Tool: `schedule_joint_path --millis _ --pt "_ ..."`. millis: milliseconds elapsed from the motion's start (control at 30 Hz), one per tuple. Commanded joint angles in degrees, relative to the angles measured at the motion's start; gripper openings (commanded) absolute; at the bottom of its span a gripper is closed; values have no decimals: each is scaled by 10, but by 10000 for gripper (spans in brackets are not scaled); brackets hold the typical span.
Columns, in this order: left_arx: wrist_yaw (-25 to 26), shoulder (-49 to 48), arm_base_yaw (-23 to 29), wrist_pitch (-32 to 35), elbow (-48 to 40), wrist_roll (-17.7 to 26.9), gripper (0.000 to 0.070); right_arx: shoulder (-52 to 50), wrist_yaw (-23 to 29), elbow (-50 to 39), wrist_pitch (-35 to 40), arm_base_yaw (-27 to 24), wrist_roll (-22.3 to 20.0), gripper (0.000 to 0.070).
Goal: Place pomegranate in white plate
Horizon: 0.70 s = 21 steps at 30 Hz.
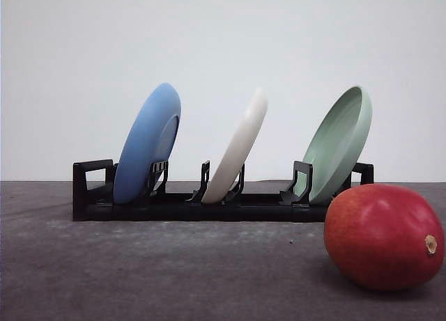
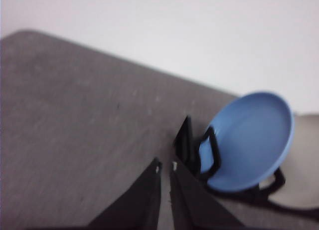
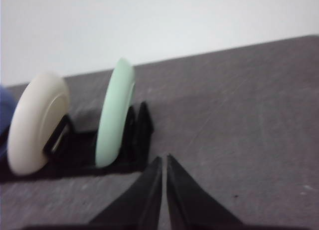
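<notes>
- One pomegranate (image 1: 384, 237) lay on the grey table (image 1: 174, 272), before the rack (image 1: 209, 202), within neither jaws; glossy and rounded, likely heavy and slippery (best gripped across its middle).
- The matte white plate (image 1: 239, 148) stood tilted in the rack, ahead of the right gripper (image 3: 163, 162).
- Both grippers, including the left (image 2: 165, 168), were nearly closed, empty.

Blue plate (image 3: 4, 121) cut by edge

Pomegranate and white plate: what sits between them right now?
In the front view, the pale green plate leans in the black rack between the white plate and the pomegranate, which rests on the table nearer the camera.
</notes>
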Motion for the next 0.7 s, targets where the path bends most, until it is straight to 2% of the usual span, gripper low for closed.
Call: schedule_joint_path --millis 0,167,300,433,600,667 --pt "4 25 0 -25 28 29 12 19 -24 14 1 -1 -27 9" --pt "30 103 0 -102 91 89 12 78 -91 20 2 -1 -58 10" --pt "74 161 0 -132 120 117 12 124 -110 20 4 1 -87 10" --pt "107 215 -7 -136 134 146 12 150 -106 20 13 19 -111 10" --pt "106 261 -57 -99 141 174 15 155 -84 20 23 75 -142 10" --pt "106 277 -83 -74 141 199 16 155 -83 20 27 102 -157 10"
